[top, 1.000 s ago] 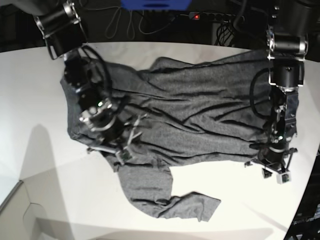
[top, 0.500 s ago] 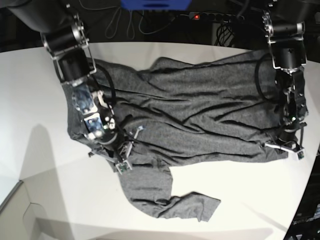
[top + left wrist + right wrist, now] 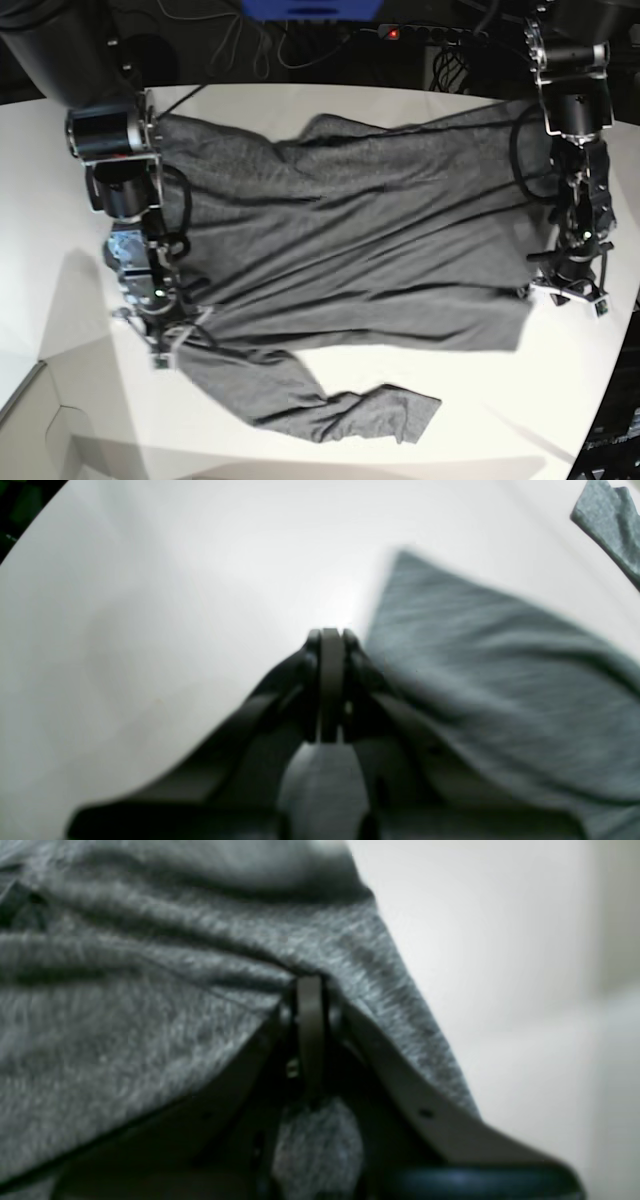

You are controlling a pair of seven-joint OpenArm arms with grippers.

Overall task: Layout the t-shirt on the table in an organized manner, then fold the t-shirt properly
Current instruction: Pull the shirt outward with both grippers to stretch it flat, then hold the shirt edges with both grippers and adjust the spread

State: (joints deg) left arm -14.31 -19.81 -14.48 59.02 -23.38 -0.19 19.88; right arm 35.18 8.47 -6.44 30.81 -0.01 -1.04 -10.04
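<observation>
The t-shirt [image 3: 350, 230] lies spread on the table [image 3: 50, 190]. The left gripper [image 3: 572, 292] is shut and empty, and the right gripper [image 3: 165, 340] pinches tight on a shirt edge. Pull gently to smooth the wrinkles.

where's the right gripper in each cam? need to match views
Base: right gripper at lower left, shut on the t-shirt near the sleeve.
Right wrist: centre frame, jaws pinched together on grey fabric, white table to its right.
Left wrist: not in it; that view shows the left gripper instead.
Shared landmark: the grey t-shirt lying on the white table.
</observation>
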